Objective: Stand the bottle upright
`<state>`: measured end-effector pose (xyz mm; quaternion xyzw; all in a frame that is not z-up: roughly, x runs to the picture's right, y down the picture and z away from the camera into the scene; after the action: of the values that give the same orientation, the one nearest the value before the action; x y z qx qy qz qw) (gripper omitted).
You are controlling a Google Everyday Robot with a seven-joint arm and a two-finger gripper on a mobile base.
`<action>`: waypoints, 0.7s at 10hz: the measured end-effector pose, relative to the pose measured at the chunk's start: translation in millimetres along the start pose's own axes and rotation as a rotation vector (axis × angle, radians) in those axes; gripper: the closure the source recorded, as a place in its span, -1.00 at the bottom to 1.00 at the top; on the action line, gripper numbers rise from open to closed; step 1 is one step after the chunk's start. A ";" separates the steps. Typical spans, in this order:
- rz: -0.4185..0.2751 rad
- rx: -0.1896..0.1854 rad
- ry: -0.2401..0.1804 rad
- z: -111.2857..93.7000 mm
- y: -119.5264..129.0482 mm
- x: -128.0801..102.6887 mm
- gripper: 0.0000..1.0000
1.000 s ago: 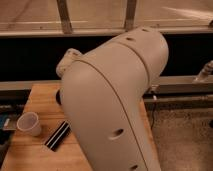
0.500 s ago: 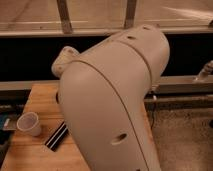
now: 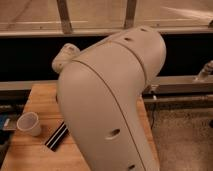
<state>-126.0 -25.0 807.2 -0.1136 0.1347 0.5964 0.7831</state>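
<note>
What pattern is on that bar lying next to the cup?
The bar is black with white lengthwise stripes, seen in the camera view, right of the white cup. The end effector is hidden behind the arm.

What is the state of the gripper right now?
Gripper: hidden behind the large beige robot arm over the wooden table; shut, and any held object cannot be told.

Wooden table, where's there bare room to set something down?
On the light wooden table, bare wood shows along the far left edge behind the white paper cup, and at the front left below the black bar with white stripes. The big beige robot arm hides the rest, gripper included.
</note>
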 end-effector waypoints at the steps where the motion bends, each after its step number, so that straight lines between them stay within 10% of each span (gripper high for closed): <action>1: 0.009 -0.015 0.003 2.9 0.0 0.8 1.00; 7: 0.032 -0.077 -0.008 2.0 9.7 15.3 1.00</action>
<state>-131.3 -8.0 803.6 -0.1390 0.1106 0.6141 0.7690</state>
